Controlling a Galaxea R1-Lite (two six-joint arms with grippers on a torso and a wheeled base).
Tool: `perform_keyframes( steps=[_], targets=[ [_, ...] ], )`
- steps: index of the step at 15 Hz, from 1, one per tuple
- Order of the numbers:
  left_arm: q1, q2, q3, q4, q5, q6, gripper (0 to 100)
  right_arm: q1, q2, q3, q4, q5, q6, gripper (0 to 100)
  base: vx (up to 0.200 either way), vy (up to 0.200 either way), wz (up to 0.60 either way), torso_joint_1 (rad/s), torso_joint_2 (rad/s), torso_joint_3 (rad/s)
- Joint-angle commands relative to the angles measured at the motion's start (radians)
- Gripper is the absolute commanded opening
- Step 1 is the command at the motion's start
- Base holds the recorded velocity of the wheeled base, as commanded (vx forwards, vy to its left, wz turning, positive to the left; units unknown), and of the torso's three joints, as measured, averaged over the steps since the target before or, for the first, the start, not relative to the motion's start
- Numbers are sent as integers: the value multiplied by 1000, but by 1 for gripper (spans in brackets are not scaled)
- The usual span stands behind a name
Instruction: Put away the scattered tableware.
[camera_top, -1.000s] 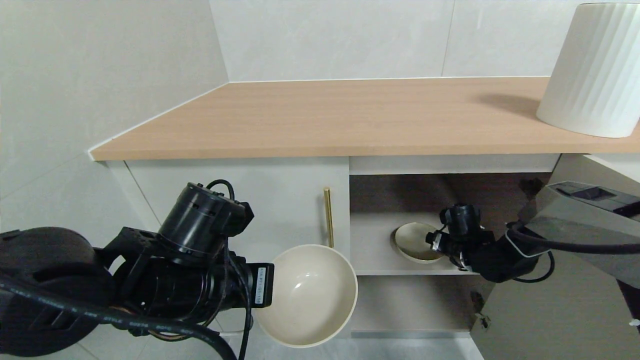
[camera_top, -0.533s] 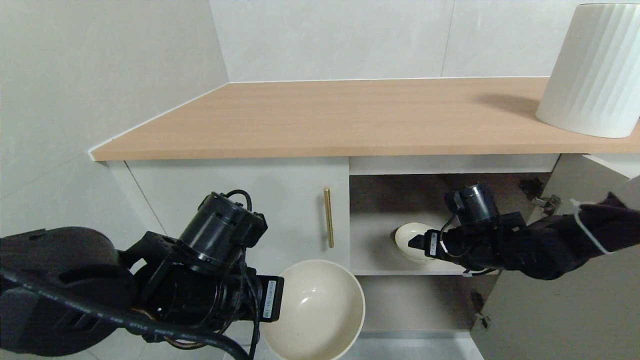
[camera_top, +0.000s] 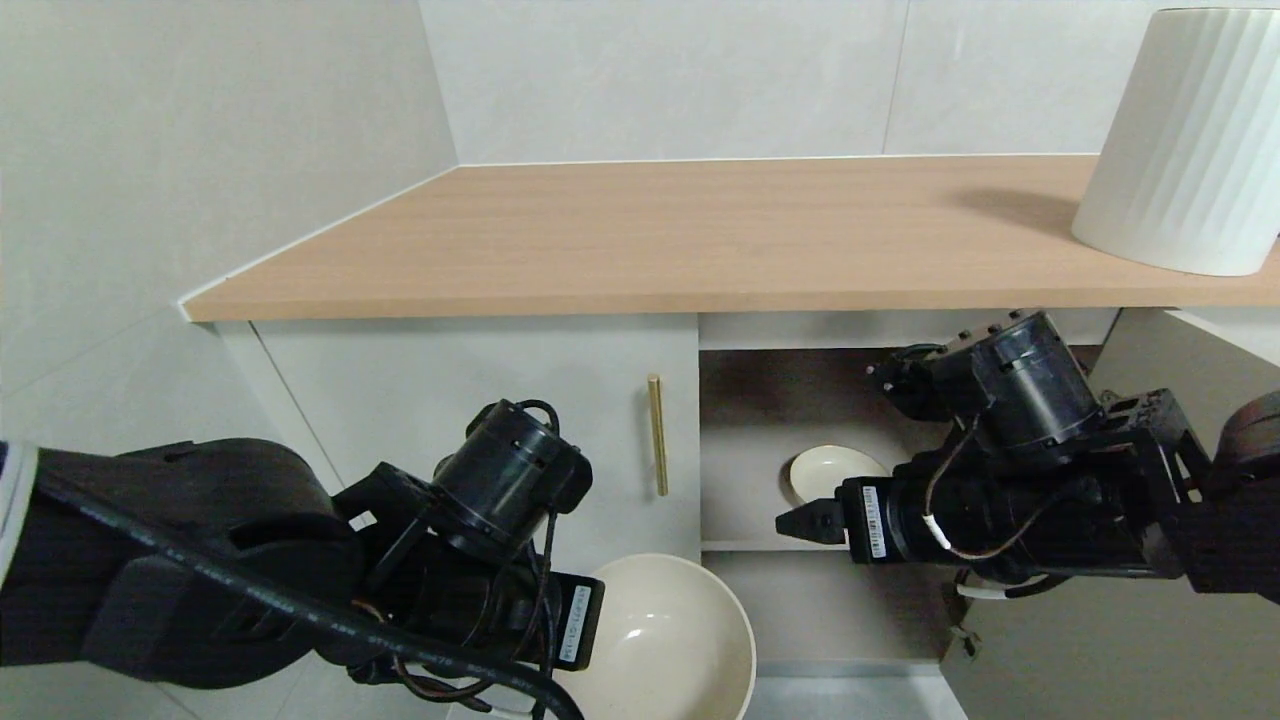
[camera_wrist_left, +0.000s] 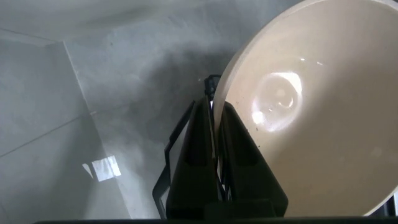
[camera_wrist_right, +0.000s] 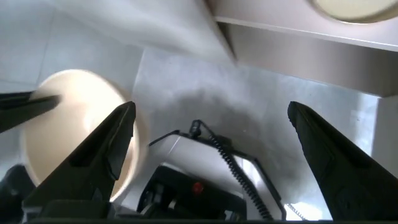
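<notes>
- Left gripper (camera_wrist_left: 213, 134): jaws clamped on the rim of the large cream bowl (camera_top: 668, 640), one finger inside the rim and one outside.
- Large cream bowl: held in the air at 6 o'clock in the head view, in front of the cabinet and below its shelf (camera_top: 745, 500), with the hollow turned towards the camera.
- Right gripper (camera_top: 790, 522): jaws wide apart and holding nothing, just outside the open compartment, at about 7 o'clock from the small cream dish (camera_top: 835, 470).
- Small cream dish: resting on the shelf inside the open compartment, apart from both grippers.
- Brass handle (camera_top: 656, 435): upright on the closed door, at 9 o'clock from the dish.
- Wooden worktop (camera_top: 700, 240): it carries a white ribbed container (camera_top: 1180, 140) at 2 o'clock in the head view.
</notes>
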Motion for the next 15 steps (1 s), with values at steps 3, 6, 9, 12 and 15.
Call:
perform_keyframes(
  steps=[3, 6, 9, 12, 15],
  targets=[
    [-19, 8, -1, -5, 2, -3, 0, 97, 26, 34, 0, -5, -6, 100, 0, 0, 0, 0, 0, 0],
    [-30, 1, -1, -5, 37, -4, 0, 108, 83, 38, -2, -9, -16, 100, 0, 0, 0, 0, 0, 0],
    [-47, 8, 0, -5, 57, -4, 0, 138, 113, 40, -2, -12, -16, 100, 0, 0, 0, 0, 0, 0],
    [-57, -3, 0, -5, 57, -6, 0, 151, 149, 31, -12, -23, -13, 100, 0, 0, 0, 0, 0, 0],
    [-62, -5, 0, -6, 57, -6, 0, 151, 172, 26, -35, -48, -7, 100, 0, 0, 0, 0, 0, 0]
  ],
)
